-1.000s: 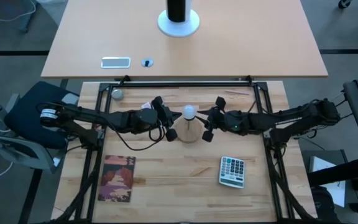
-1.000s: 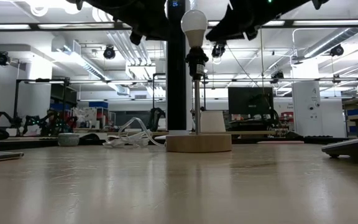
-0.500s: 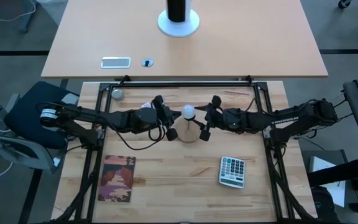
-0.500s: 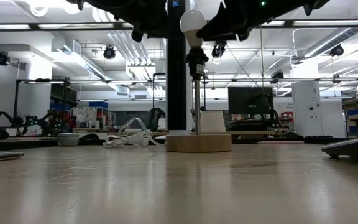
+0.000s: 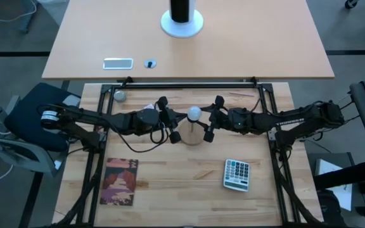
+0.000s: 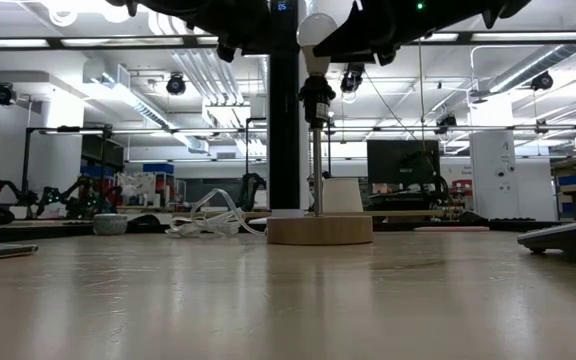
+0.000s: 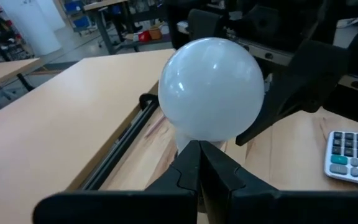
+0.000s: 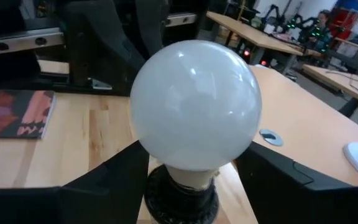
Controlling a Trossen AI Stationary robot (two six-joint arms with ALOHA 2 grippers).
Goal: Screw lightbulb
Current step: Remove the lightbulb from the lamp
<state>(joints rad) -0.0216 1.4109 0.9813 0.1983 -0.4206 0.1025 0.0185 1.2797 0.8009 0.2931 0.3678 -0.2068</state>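
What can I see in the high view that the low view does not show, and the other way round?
Only the high view shows the whole calculator, the booklet, the small grey ball, and both arms reaching in from the sides, with the left gripper shut beside the lamp and the right gripper open around the lightbulb.

Only the low view shows the thin lamp pole and the black socket from the side, plus the room behind.

Both show the lightbulb on the lamp and the round wooden lamp base.
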